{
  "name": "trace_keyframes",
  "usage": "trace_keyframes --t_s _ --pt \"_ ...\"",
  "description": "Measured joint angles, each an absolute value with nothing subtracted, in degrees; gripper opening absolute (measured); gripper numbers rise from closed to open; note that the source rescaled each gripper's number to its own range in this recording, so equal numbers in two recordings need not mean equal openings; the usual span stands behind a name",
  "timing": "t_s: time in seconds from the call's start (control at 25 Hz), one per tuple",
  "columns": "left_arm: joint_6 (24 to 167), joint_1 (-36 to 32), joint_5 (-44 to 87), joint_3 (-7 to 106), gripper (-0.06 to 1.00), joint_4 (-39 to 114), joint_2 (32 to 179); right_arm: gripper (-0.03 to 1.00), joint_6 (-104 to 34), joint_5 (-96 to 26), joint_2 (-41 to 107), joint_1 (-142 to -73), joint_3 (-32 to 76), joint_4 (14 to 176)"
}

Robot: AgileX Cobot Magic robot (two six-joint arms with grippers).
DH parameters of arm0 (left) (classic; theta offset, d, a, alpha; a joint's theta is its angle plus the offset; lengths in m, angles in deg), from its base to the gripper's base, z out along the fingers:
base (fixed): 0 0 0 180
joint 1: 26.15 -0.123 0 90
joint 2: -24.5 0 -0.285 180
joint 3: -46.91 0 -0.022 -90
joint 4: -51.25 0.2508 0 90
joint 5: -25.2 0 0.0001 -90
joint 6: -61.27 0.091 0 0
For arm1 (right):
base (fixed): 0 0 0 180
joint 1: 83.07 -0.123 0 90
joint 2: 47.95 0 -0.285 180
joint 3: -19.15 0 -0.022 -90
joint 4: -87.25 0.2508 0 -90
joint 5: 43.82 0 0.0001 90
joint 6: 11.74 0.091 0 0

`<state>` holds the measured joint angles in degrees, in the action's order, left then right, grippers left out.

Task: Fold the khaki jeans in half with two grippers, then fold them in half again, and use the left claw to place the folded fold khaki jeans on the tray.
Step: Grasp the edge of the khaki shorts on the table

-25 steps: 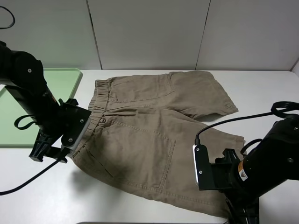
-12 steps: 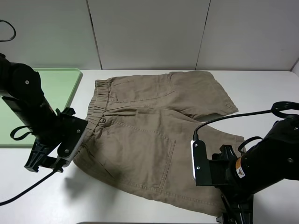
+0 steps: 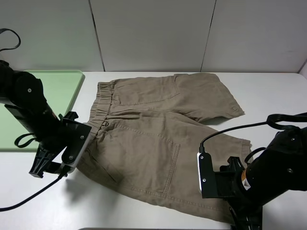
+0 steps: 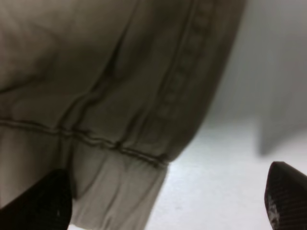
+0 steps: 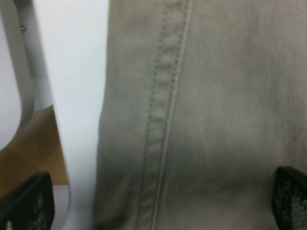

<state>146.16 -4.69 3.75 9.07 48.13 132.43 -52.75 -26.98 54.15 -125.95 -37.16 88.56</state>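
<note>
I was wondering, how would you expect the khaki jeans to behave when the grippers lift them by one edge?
The khaki jeans will probably be floppy: they lie flat with soft creases and a gathered waistband, so a lifted edge should drape and sag. The matte woven cloth seems unlikely to slip once pinched.

Left tool (image 4: 165, 203): in its wrist view only two dark fingertips (image 4: 45, 203) show, cropped at the edge; the cloth beside them is blurred.
Right tool (image 5: 158, 201): tips cropped likewise; from above, cut off by the frame edge.
Khaki jeans (image 3: 158, 129): hem corner hidden under the right tool's arm.
Tray (image 3: 64, 81): partly covered by the left tool's arm and cropped at the frame edge.
</note>
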Motion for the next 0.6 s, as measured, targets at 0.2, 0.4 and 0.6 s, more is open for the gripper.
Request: trace_keyframes --t_s 0.2,0.4,0.6 --pt "146.2 -4.7 6.6 8.5 0.92 48.1 132.4 1.0 -52.5 -28.0 54.4 -125.9 -37.2 88.6" --pt "146.2 -4.7 6.8 8.5 0.92 48.0 132.4 1.0 -52.3 -28.9 54.4 -125.9 -37.2 88.4" --pt "146.5 -4.7 6.9 7.4 0.71 48.1 132.4 0.92 -52.6 -28.8 54.5 -126.0 -37.2 88.3"
